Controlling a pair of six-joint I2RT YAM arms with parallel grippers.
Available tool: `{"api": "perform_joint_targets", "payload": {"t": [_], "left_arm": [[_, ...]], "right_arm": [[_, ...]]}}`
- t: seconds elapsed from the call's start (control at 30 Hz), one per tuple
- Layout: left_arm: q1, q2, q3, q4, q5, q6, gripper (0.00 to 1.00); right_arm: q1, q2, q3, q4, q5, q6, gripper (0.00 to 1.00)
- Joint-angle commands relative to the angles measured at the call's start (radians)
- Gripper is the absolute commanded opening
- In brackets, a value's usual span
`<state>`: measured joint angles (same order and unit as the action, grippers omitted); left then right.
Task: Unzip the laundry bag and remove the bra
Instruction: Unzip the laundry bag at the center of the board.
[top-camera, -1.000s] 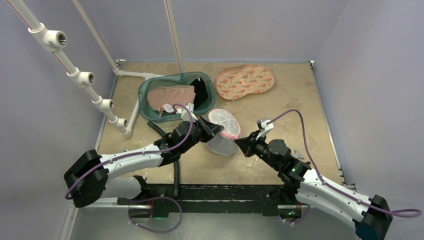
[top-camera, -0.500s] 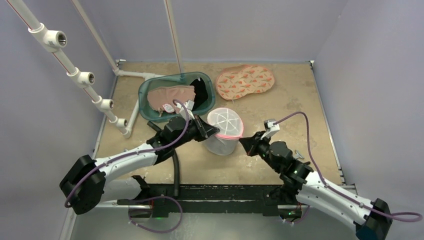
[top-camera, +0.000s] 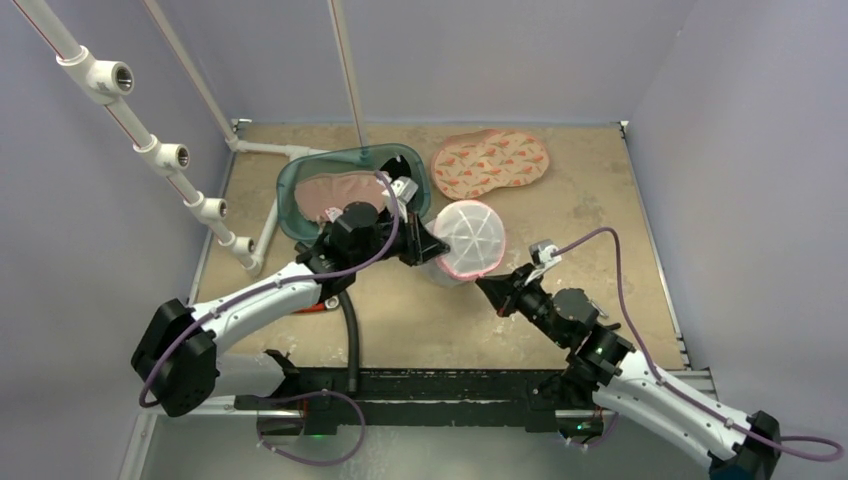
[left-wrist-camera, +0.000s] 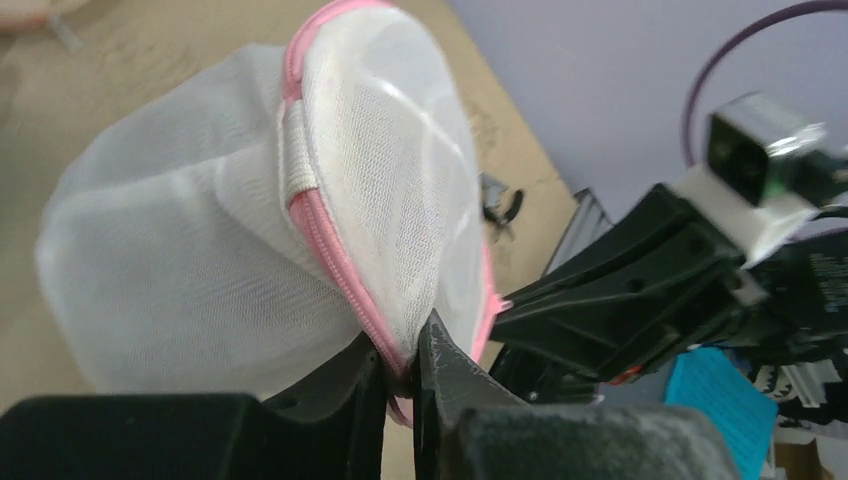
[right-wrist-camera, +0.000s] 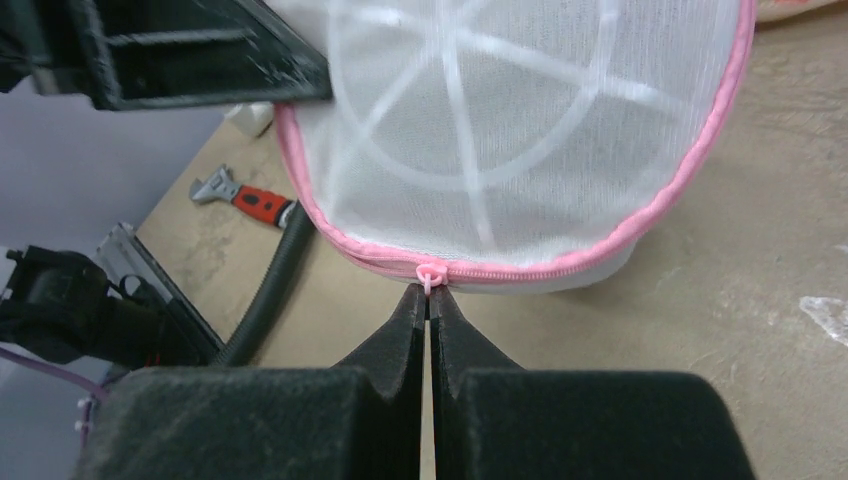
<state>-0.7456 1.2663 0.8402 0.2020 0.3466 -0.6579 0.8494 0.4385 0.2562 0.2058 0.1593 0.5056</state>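
Laundry bag (top-camera: 468, 236), a white mesh dome with a pink zipper (right-wrist-camera: 600, 245) running round its edge, sits near the middle of the table (top-camera: 600, 210), tilted a little, with its ribbed round face pointing up. What lies inside the mesh I cannot make out. The zipper looks closed along the stretch I can see.

My left gripper (left-wrist-camera: 405, 355) is clamped on the pink seam at the bag's rim, with the fabric pinched between the two fingers. My right gripper (right-wrist-camera: 428, 292) comes in from the opposite side, its fingers pressed together. The small pink zipper pull (right-wrist-camera: 428, 272) sits right at their tips and appears to be caught between them, though the view there is tight.

Just behind the bag and my left wrist stands a green tub (top-camera: 290, 200) holding a pinkish cloth (top-camera: 335, 190). A patterned orange cloth (top-camera: 490, 160) lies flat farther back, apart from the bag. Beneath my left arm a black hose (right-wrist-camera: 270, 295) runs across the table, with a red-handled wrench (right-wrist-camera: 245, 197) beside it.
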Motion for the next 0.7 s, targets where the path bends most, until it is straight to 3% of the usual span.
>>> {"api": "perform_joint_targets", "payload": {"t": [0.0,0.13,0.33,0.5,0.67], "left_arm": [[0.020,0.019,-0.184,0.070,-0.067,-0.036,0.19],[0.020,0.028,-0.285,0.125,-0.130,-0.125,0.48],[-0.026,-0.172,-0.355,0.077,-0.273,-0.332,0.68],[-0.141,-0.333,-0.422,0.086,-0.478,-0.567,0.70],[-0.354,-0.233,-0.444,0.261,-0.672,-0.769,0.70]], "right_arm": [[0.000,0.039,-0.035,0.095,-0.060,-0.005,0.00],[0.000,0.088,-0.038,0.115,-0.069,-0.006,0.00],[0.000,0.111,-0.034,0.119,-0.055,-0.011,0.00],[0.000,0.134,-0.030,0.130,-0.038,-0.011,0.00],[-0.001,0.147,-0.025,0.130,-0.028,-0.009,0.00]]}}
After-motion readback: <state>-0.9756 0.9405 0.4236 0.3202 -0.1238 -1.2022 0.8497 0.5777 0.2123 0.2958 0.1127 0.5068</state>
